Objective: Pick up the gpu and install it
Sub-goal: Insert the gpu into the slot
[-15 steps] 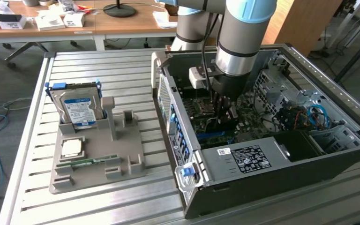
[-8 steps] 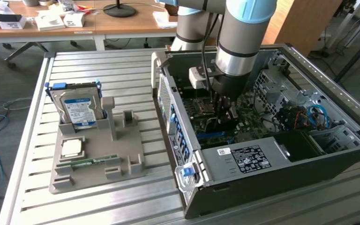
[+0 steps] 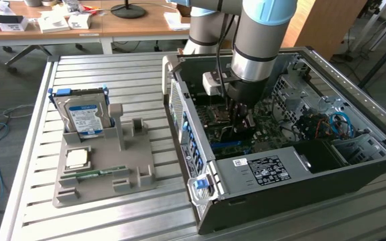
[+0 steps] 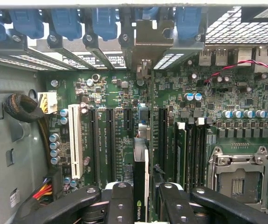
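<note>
The gpu (image 4: 140, 161) appears edge-on in the wrist view, a thin dark card with a pale metal bracket (image 4: 147, 39) at its far end. It stands upright over the green motherboard (image 4: 110, 93), in line with the long black slots (image 4: 109, 140); whether it touches a slot I cannot tell. My gripper (image 4: 141, 198) is shut on the card, one black finger (image 4: 120, 200) on each side. In the exterior view my gripper (image 3: 241, 118) reaches down inside the open computer case (image 3: 260, 170), with the card a dark shape (image 3: 245, 125) below it.
On the exterior view's left a grey holder (image 3: 102, 170) carries a blue-labelled hard drive (image 3: 82, 118), a square chip (image 3: 78, 158) and a narrow green memory stick (image 3: 99, 173). Blue slot clips (image 4: 106, 21), a cable bundle (image 4: 24, 107) and the processor socket (image 4: 238, 177) surround the card.
</note>
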Robot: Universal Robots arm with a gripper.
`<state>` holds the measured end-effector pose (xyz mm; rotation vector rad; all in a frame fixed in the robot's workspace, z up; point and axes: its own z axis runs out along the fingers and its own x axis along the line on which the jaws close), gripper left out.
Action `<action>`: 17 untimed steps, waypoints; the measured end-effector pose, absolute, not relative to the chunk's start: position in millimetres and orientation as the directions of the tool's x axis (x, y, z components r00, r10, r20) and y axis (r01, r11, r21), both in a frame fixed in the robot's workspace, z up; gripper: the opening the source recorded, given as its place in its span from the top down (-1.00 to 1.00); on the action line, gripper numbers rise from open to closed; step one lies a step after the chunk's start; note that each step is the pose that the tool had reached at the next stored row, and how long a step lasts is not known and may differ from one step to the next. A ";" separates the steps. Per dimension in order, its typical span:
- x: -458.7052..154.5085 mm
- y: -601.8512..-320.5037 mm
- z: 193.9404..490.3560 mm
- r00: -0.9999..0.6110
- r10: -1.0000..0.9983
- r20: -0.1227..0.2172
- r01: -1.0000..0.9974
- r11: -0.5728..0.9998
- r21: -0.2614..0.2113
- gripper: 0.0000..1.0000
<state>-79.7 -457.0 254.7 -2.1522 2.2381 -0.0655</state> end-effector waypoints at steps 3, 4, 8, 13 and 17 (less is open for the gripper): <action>-79.7 -457.1 254.8 -0.039 -0.999 0.001 -0.998 0.039 -0.056 0.48; -79.7 -457.0 254.8 -0.039 -0.999 -0.002 -0.998 0.039 -0.057 0.48; -79.7 -456.9 254.6 -0.039 -0.999 -0.007 -0.998 0.040 -0.058 0.48; -79.7 -457.5 254.6 -0.039 -0.999 -0.007 -0.998 0.039 -0.058 0.48; -79.7 -457.6 254.3 -0.039 -0.999 -0.007 -0.998 0.039 -0.058 0.48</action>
